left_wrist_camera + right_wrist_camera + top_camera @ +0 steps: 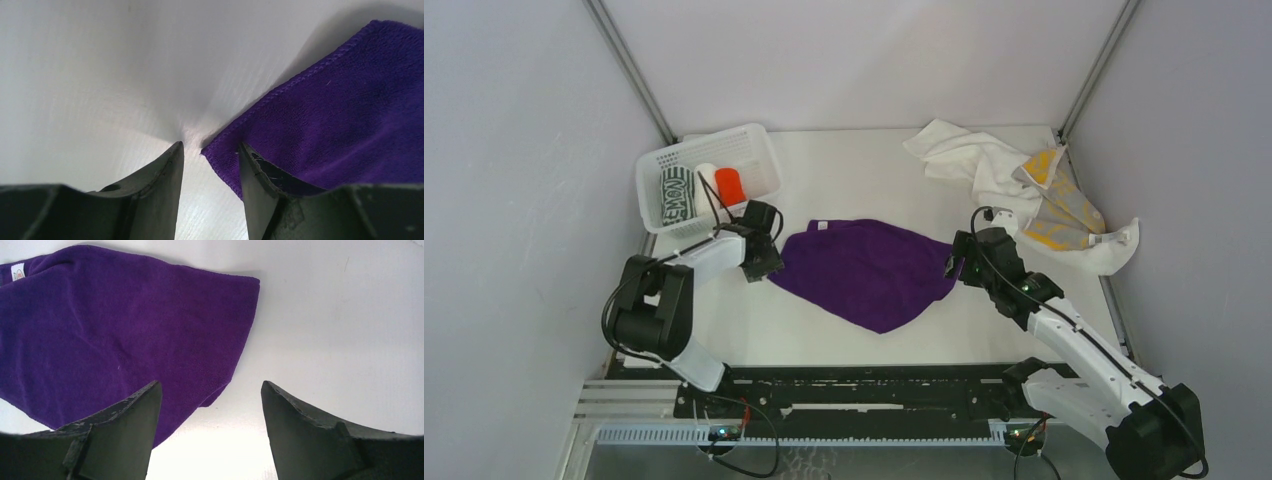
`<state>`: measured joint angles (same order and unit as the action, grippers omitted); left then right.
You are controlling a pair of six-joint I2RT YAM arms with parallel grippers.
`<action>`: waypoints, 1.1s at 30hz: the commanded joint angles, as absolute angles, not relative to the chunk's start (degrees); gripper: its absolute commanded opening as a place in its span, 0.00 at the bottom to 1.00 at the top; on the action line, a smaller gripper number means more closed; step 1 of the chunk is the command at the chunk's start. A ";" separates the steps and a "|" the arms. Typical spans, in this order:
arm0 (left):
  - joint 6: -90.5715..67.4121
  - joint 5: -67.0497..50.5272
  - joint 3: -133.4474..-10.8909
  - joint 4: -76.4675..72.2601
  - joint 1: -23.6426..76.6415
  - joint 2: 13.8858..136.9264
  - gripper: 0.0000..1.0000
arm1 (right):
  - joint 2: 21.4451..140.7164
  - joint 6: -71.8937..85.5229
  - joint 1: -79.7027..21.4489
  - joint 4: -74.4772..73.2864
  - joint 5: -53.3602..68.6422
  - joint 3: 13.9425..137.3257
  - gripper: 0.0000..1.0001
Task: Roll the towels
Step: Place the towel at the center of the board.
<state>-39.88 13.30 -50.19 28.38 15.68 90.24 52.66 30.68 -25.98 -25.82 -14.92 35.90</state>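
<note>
Jaws of the left gripper [210,146] were set narrow but apart, with the left corner of the purple towel [869,272] lying at the gap on the table [844,160]. Those of the right gripper [210,384] were held wide astride its right edge. Only from above were the basket [754,135] with three rolled towels [677,195], far left, and the loose white towel [959,155] and yellow-and-grey towel [1054,205], far right, shown. A label [18,274] was caught by the right wrist and from above.

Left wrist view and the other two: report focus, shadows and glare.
Left wrist view: purple towel hem sharp, fingers soft, grey shadow beside the hem. Right wrist view: evenly lit, towel sharp, faint shadow. Top external view: soft even light, no glare.
</note>
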 commanded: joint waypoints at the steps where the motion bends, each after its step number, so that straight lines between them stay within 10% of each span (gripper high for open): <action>1: -37.34 12.64 -53.72 29.04 16.74 92.96 0.49 | 52.23 31.07 -26.40 -22.47 -15.21 36.04 0.73; 8: -38.04 11.39 -51.51 28.92 18.20 94.94 0.39 | 51.63 31.15 -26.46 -23.14 -15.55 36.04 0.72; 14: -38.16 11.12 -47.66 27.78 18.35 90.75 0.01 | 52.96 31.55 -26.61 -23.85 -13.96 36.04 0.72; 27: -43.59 17.36 -39.62 35.53 18.36 61.80 0.00 | 59.58 37.97 -26.64 -22.56 -7.03 32.04 0.68; 33: -43.28 16.02 -38.32 37.22 18.36 55.55 0.00 | 64.41 41.85 -26.70 -17.04 -4.05 29.27 0.49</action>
<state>-42.57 15.31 -39.90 35.24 18.15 58.48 62.65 37.82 -26.35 -22.74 -6.26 30.17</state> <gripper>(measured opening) 0.007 0.561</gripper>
